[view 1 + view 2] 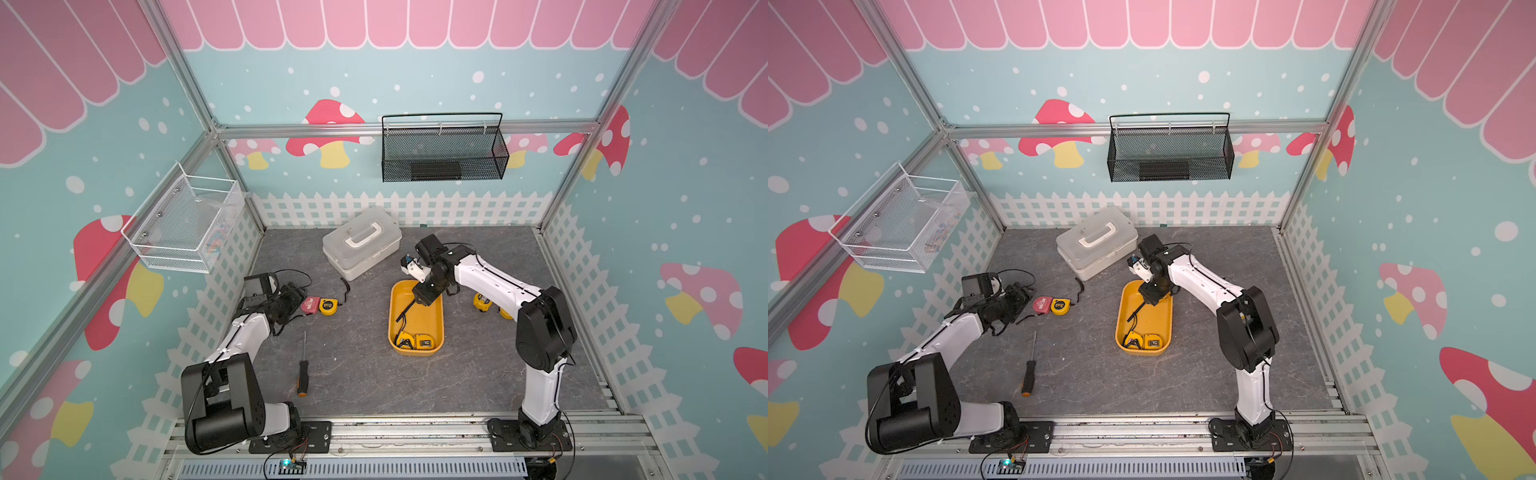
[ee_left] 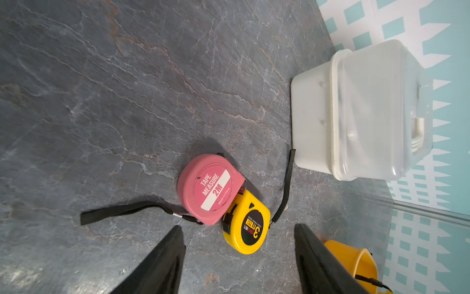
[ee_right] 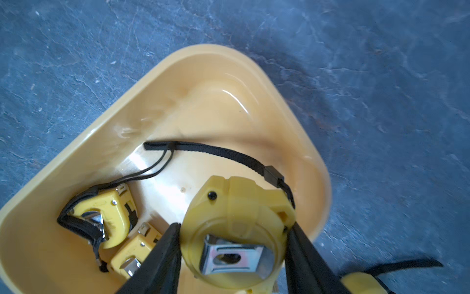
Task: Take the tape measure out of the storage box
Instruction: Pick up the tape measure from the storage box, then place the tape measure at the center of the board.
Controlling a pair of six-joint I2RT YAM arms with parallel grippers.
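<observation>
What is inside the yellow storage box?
Two loose tape measures lie in the storage box; the right gripper holds a third tape measure over its floor. What lies beneath that one is covered.

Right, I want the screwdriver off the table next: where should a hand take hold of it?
Grip the screwdriver by its thick black-and-orange handle, coming straight down from above and closing across its width. It lies flat on the table with bare surface on both sides, and the thin shaft would likely give less to hold.
</observation>
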